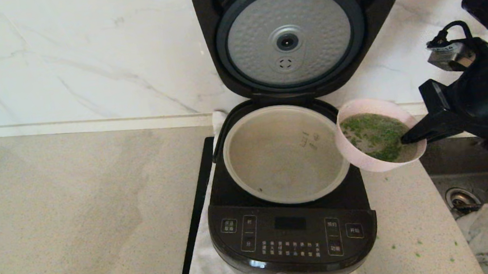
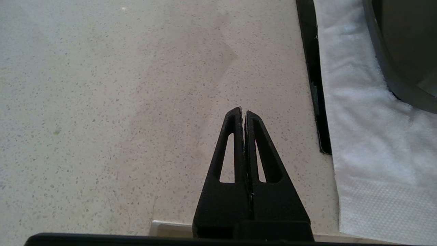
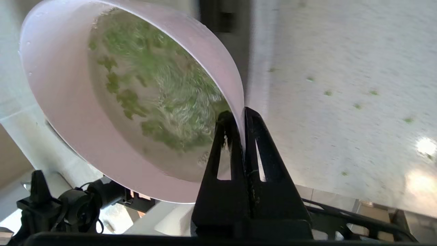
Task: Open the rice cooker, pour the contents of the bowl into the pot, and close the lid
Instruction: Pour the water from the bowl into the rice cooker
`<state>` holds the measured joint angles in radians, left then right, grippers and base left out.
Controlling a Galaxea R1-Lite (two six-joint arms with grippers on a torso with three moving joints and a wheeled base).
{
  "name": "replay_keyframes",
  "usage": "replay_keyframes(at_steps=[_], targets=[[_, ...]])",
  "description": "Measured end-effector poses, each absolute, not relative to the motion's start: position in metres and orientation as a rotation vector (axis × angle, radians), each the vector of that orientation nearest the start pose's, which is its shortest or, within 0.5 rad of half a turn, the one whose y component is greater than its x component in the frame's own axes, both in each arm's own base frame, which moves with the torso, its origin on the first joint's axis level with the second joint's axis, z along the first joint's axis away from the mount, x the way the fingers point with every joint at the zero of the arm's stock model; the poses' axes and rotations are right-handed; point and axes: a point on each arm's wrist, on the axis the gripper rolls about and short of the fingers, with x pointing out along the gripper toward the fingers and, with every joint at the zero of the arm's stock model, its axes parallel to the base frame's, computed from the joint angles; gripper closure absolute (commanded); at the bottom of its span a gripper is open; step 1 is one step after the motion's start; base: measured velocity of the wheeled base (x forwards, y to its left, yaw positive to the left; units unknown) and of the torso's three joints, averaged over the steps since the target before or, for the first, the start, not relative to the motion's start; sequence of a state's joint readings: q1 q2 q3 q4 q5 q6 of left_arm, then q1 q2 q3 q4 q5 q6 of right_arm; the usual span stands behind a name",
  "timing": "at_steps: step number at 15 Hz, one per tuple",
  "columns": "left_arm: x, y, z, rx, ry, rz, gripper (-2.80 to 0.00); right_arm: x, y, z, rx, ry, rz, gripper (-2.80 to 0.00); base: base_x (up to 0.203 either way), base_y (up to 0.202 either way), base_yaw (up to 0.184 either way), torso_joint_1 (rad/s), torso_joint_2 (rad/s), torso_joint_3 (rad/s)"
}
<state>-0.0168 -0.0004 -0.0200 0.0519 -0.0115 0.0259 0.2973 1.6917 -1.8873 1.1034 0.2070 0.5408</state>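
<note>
Head view shows the right hand (image 1: 407,139) clamped on the rim of the bowl (image 1: 361,150), held tilted just beside the open rice cooker (image 1: 293,235), by its pot (image 1: 282,160). Left hand (image 2: 243,114), fingers pressed together and empty, hangs over the worktop (image 2: 102,102) beside the cooker.

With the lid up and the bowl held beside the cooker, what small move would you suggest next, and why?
Probably carry the bowl a little further over the pot, then tip more. The right gripper pinches its rim, the greens are still inside, and only its edge overlaps the pot, so pouring now might spill.
</note>
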Motion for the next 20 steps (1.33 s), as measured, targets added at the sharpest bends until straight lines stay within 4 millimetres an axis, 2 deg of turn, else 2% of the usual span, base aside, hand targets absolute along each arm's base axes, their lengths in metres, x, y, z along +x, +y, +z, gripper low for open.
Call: replay_keyframes(at_steps=[5,10,16,20], targets=[[-0.024,0.000,0.076,0.026,0.031,-0.028,0.00,0.247,0.116,0.323,0.399,1.015,0.252,0.00,0.000,0.000,0.000,0.000,0.00,0.000],[-0.024,0.000,0.076,0.026,0.031,-0.028,0.00,0.251,0.141,0.322,0.383,0.953,0.296,0.00,0.000,0.000,0.000,0.000,0.00,0.000],[-0.024,0.000,0.076,0.026,0.031,-0.029,0.00,0.267,0.181,0.306,0.360,0.916,0.338,0.00,0.000,0.000,0.000,0.000,0.00,0.000],[-0.024,0.000,0.076,0.026,0.031,-0.029,0.00,0.281,0.194,0.296,0.378,0.902,0.343,0.00,0.000,0.000,0.000,0.000,0.00,0.000]])
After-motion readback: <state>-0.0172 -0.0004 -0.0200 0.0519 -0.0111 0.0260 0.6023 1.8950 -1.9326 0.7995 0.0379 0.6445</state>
